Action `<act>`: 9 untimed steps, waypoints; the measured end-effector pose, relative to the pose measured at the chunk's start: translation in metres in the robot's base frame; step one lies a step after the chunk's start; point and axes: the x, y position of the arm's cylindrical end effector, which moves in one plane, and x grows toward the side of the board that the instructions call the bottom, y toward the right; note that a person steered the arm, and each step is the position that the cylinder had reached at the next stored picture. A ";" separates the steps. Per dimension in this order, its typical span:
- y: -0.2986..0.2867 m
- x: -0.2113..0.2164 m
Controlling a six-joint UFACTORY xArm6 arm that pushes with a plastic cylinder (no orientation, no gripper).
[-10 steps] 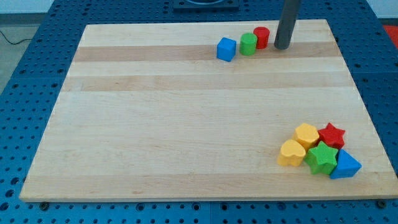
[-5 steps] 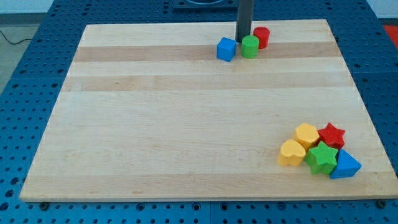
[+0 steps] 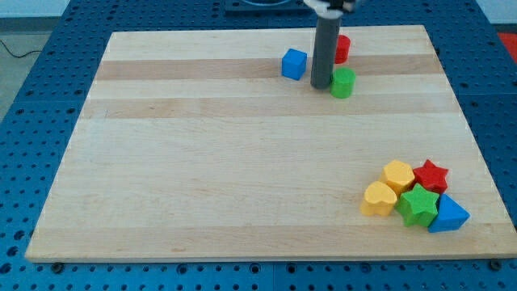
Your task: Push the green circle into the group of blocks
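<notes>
No writing or labels readable; no containers. Wooden board [image 3: 202, 162] on blue perforated table [image 3: 32, 121].
Near view's top, left to right: blue cube [image 3: 294, 63]; my tip [image 3: 321, 86] just right of it, touching left side of green circle [image 3: 342, 82]; red cylinder [image 3: 342, 48] behind rod, partly hidden.
No jaws on rod.
Green circle well apart from group at view's bottom right: yellow heart [image 3: 377, 198], yellow hexagon [image 3: 397, 175], green star [image 3: 418, 204], red star [image 3: 431, 175], blue block [image 3: 448, 214], shape unclear.

No legible text, labels, brands, numbers or signs anywhere: none on the blocks, the wooden board, the rod or the blue perforated surround.
</notes>
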 end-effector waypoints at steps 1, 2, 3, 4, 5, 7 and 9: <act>-0.006 0.002; -0.019 -0.029; -0.019 -0.050; -0.008 -0.053; 0.008 -0.034; 0.010 0.034; 0.002 -0.040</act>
